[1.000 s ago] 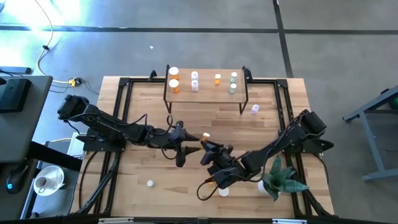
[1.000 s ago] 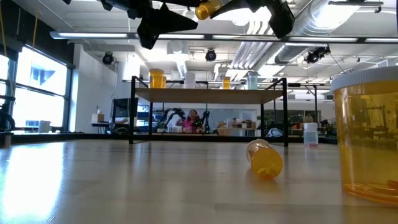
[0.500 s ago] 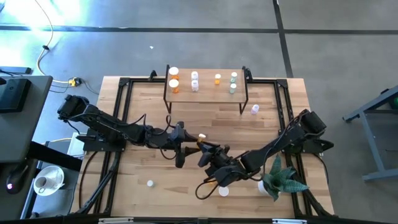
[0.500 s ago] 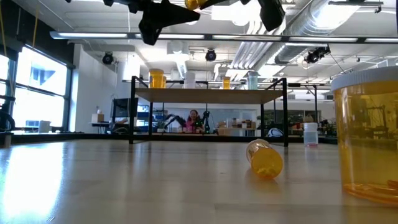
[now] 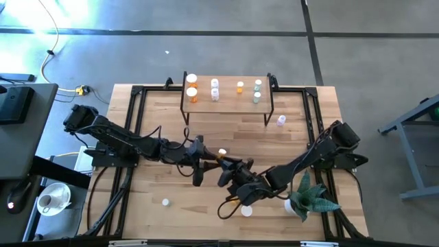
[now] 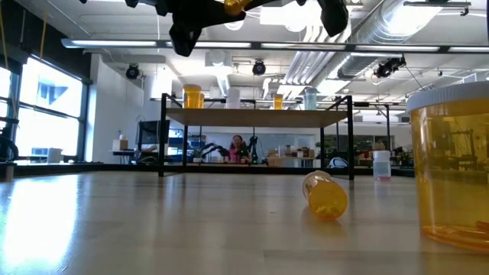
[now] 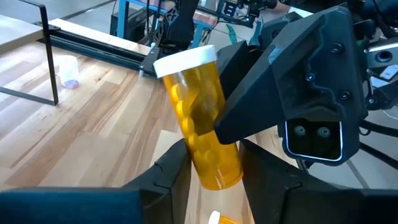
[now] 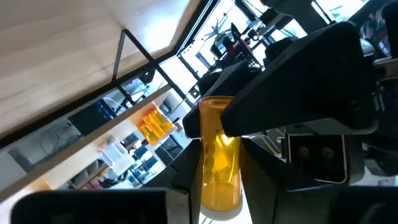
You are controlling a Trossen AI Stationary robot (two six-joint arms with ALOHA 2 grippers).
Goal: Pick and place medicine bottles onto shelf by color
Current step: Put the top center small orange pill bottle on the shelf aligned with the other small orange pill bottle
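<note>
held bottle: orange vial, white cap [image 7: 202, 118], in the air mid-surface, gripped from both ends at once
left gripper [image 5: 206, 155]: jaws closed around vial's lower body, fingers [image 7: 171, 168] on either side
right gripper [image 5: 228, 162]: jaws clamped narrow on same vial from the opposite side, tip-to-tip with left
low view: both grippers up at top edge, vial between them [image 6: 234, 6], clear of surface
shelf [image 5: 226, 106]: far edge of surface, centre; seven vials upright on it, two orange [image 5: 192, 87] at left end, two clear/lilac [image 5: 215, 89] next, one small orange [image 5: 240, 87], two pale green [image 5: 257, 90] at right end
clear vial [image 5: 280, 121]: on surface just off shelf's right leg
orange vial lying down [image 6: 325, 195]: on its side on surface, near front, under right arm
big orange vial [image 6: 449, 164]: upright, right up against low camera
white cap [image 5: 165, 202]: loose, front left of surface
plant [image 5: 310, 198]: front right corner, beside right arm
</note>
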